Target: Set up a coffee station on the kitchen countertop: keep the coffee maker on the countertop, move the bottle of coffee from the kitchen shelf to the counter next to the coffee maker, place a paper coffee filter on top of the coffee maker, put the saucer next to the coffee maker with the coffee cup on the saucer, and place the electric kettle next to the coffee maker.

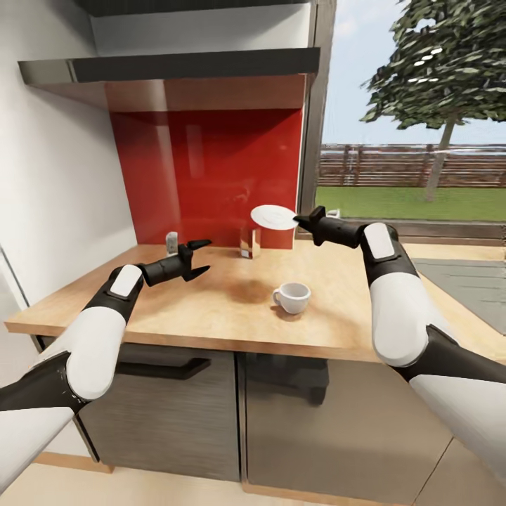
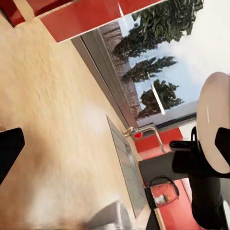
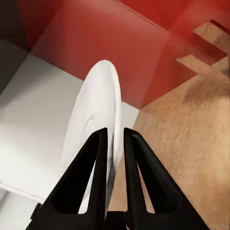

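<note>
My right gripper [image 1: 299,221] is shut on the rim of the white saucer [image 1: 273,216] and holds it tilted in the air above the back of the kitchen countertop [image 1: 211,309], in front of the red backsplash. In the right wrist view both black fingers [image 3: 93,158] pinch the edge of the saucer [image 3: 93,115]. The white coffee cup [image 1: 292,296] stands upright on the worktop below and in front of the saucer. My left gripper [image 1: 202,257] hovers open and empty over the worktop, left of the cup. The left wrist view shows the saucer [image 2: 212,120] as a broad oval.
A small grey-white item [image 1: 171,242] and a brownish box [image 1: 249,242] stand at the backsplash. A grey sink [image 1: 464,281] lies to the right under the window. Beyond its faucet [image 2: 143,130] stands a rounded glassy vessel with a black handle [image 2: 164,191].
</note>
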Robot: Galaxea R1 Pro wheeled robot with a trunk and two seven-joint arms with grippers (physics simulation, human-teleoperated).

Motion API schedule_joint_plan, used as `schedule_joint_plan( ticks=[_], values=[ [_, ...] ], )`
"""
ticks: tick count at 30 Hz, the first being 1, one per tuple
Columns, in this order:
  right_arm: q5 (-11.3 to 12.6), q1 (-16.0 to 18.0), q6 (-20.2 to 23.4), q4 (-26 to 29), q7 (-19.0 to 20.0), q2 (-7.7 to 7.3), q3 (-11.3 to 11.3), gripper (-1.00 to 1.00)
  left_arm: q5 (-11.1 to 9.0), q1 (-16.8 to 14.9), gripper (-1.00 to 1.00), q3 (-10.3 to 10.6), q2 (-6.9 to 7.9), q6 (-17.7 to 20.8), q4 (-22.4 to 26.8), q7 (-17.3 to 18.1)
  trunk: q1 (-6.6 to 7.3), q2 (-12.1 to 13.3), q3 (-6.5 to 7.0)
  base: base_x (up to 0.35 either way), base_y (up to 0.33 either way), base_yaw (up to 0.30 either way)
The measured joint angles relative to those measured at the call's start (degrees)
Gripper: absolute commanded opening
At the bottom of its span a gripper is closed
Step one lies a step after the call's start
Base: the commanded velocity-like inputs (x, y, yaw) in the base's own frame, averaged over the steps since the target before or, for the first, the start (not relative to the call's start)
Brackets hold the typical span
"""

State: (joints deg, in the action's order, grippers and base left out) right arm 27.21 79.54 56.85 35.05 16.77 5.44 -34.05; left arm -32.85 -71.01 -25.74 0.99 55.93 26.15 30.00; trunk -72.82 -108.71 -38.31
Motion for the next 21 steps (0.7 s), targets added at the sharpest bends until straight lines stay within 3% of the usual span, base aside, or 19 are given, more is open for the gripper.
schedule_joint_plan(
  ticks=[8,21],
  values=[
    [0.03,-0.04,0.03,0.17,0.11,0.02,0.0,-1.0,0.0,-0.03,1.0,0.14,0.0,0.0,0.56,2.07,0.01,0.0,0.0,-0.281,0.0,0.0],
    [0.01,-0.09,0.01,0.18,3.07,0.01,-0.02,-1.0,0.04,0.0,1.0,0.27,0.0,-0.03,0.59,2.72,0.03,0.0,0.0,-0.021,0.0,0.0]
  ],
)
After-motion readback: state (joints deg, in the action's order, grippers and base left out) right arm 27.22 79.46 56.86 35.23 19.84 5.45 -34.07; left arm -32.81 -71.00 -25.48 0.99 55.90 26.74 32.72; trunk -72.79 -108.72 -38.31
